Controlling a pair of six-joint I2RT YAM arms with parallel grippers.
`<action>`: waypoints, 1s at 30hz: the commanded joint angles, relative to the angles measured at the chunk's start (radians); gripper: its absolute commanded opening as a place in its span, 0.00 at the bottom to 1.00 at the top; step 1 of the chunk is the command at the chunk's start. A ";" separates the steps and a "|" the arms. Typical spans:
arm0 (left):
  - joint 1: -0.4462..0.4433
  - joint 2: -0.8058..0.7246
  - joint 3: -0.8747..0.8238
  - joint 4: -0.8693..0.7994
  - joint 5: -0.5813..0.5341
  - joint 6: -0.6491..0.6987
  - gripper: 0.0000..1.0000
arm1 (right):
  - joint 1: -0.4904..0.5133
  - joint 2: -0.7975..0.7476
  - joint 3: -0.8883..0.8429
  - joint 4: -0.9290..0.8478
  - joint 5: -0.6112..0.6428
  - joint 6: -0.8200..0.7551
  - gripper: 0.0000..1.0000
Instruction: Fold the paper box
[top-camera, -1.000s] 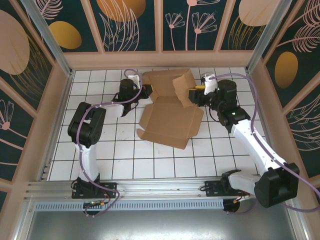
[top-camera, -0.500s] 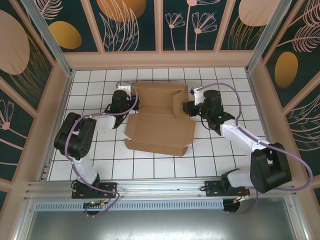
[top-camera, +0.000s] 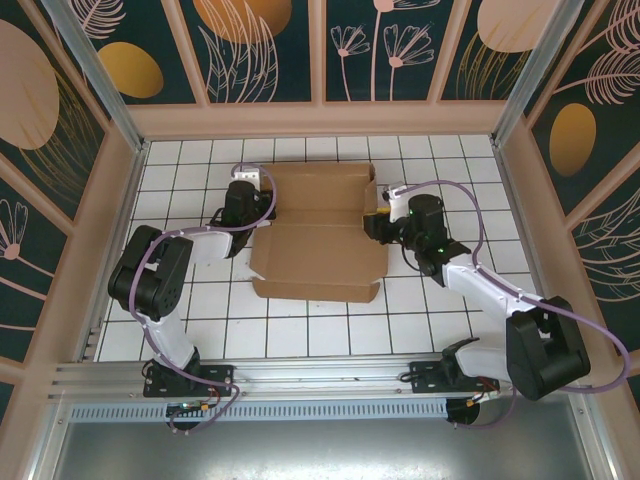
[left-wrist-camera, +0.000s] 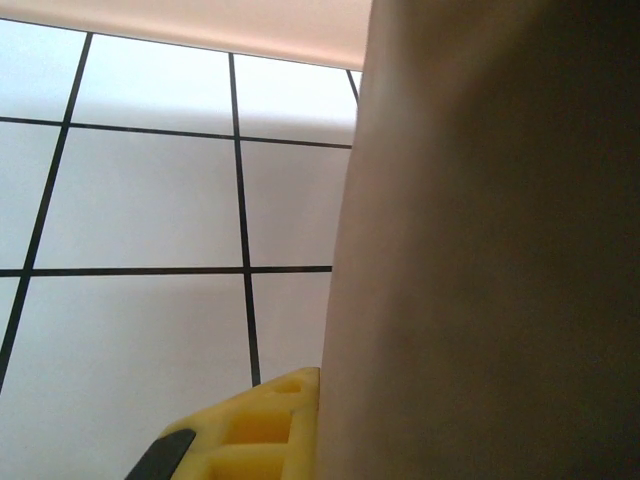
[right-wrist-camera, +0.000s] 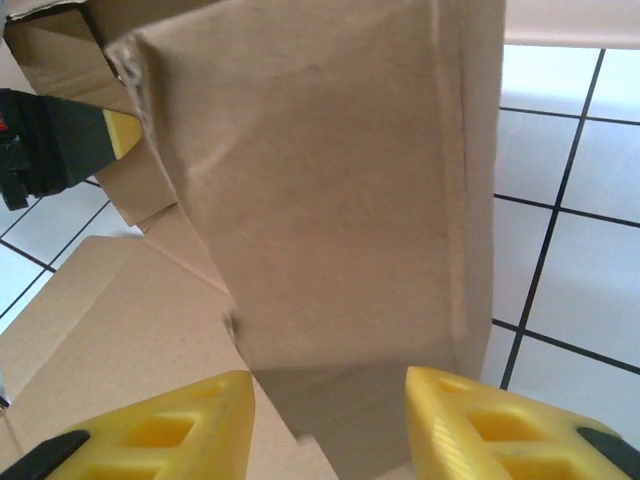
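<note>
The left claw sits at the paper box, probably bracing that edge. 1 yellow finger lies right beside cardboard, so I cannot tell whether it pinches. The box rests mostly flat between the 2 claws. The right claw is spread, its fingers straddling the upright side flap, likely to tip it inward. Behind each claw, the bare tiled table leaves room to retreat.
</note>
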 joint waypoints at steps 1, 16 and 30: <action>-0.005 -0.006 0.028 -0.005 -0.023 0.023 0.00 | 0.007 -0.021 -0.016 0.049 -0.049 -0.050 0.43; -0.004 0.011 0.036 -0.016 -0.036 0.046 0.00 | -0.101 -0.223 -0.143 0.206 -0.205 -0.047 0.60; -0.004 0.032 0.045 0.010 -0.005 0.066 0.00 | -0.246 -0.071 -0.067 0.158 -0.217 0.027 0.48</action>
